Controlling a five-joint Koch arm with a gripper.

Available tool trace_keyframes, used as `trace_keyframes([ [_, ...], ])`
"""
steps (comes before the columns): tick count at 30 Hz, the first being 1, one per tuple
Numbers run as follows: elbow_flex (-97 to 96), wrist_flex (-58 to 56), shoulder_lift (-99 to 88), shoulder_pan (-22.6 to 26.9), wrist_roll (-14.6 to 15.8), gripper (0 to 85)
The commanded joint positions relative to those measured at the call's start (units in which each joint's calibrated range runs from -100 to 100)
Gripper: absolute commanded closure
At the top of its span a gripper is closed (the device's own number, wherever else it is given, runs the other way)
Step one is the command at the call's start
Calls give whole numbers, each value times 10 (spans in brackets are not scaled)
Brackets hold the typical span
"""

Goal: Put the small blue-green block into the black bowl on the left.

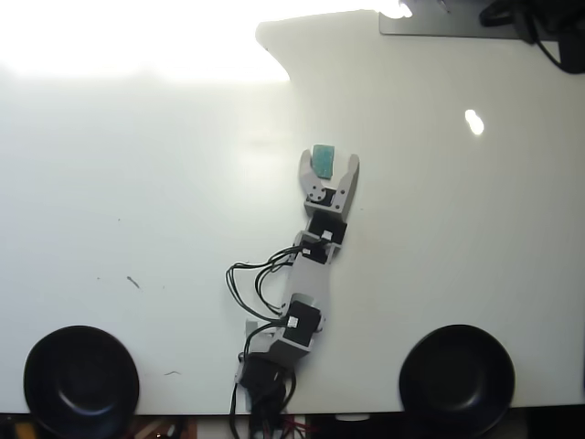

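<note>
- Gripper: its two grey jaws are spread apart in a V, pointing toward the top of the overhead view, and they clamp nothing.
- Block: small, teal, roughly rectangular, with a faintly speckled face; it lies on the table between the jaw tips, close against the left jaw, with its upper end reaching past the tips. Whether it touches that jaw cannot be told.
- Arm: stretches from the bottom edge up to the middle of the table, with black cables looping out on its left.
- Black bowl: round, glossy, at the bottom left corner, well apart from the block.
- Second bowl: looks alike, at the bottom right.
- Table: white, with strong glare along its top edge.
</note>
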Motion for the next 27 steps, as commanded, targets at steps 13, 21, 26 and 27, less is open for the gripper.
trace_keyframes([
  [13, -9, 52, 36, 15, 57, 436],
  [21, -7, 63, 65, 9, 57, 487],
  [26, -8, 63, 69, 6, 66, 687],
  [27, -8, 63, 68, 6, 69, 723],
])
